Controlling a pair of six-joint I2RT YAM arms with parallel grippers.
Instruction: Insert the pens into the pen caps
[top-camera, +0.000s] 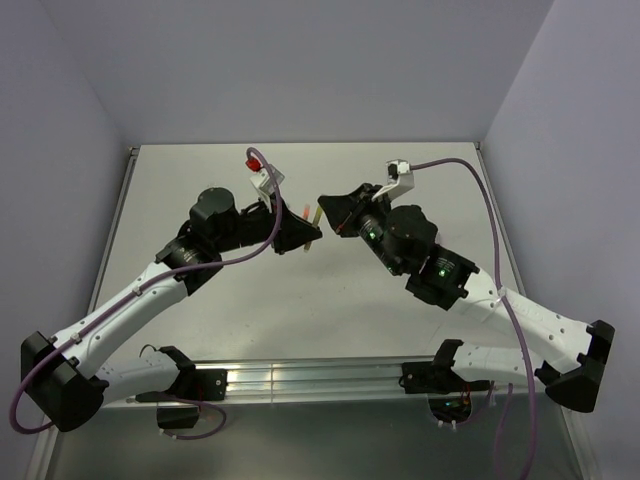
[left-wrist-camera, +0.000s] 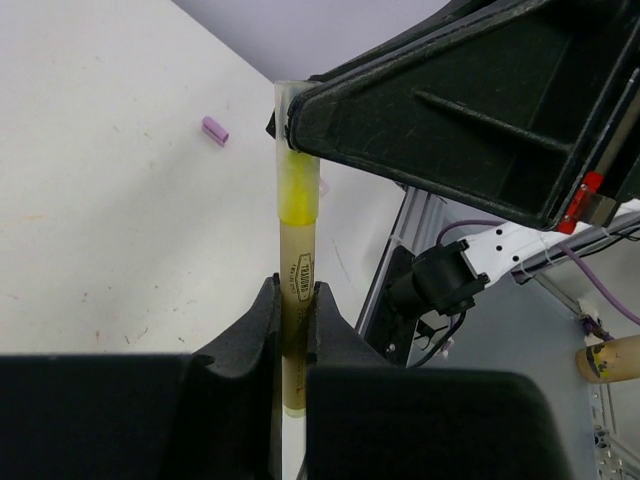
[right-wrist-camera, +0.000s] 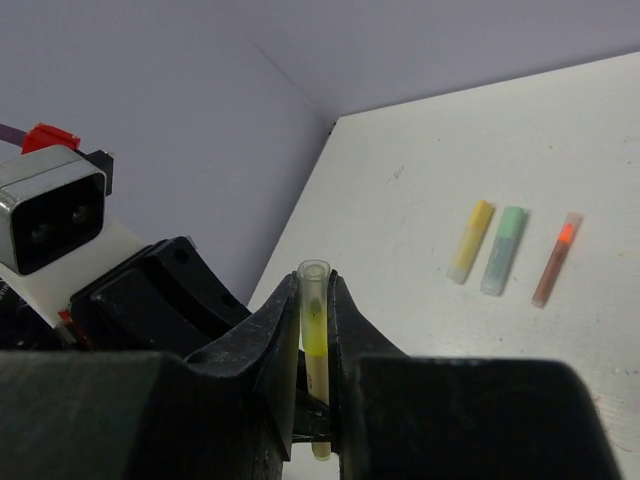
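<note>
Top external view: above the middle of the counter (top-camera: 300, 310), the two grippers meet tip to tip. The left gripper (left-wrist-camera: 295, 300) is clenched on the barrel of the yellow pen (left-wrist-camera: 296, 255), held off the counter. The right gripper (right-wrist-camera: 314, 300) grasps the pale cap (right-wrist-camera: 312, 275) over that pen's tip. A yellow-orange pen (right-wrist-camera: 470, 240), a mint pen (right-wrist-camera: 503, 250) and an orange-red pen (right-wrist-camera: 556, 258) lie side by side on the counter. A purple cap (left-wrist-camera: 215, 131) lies alone.
</note>
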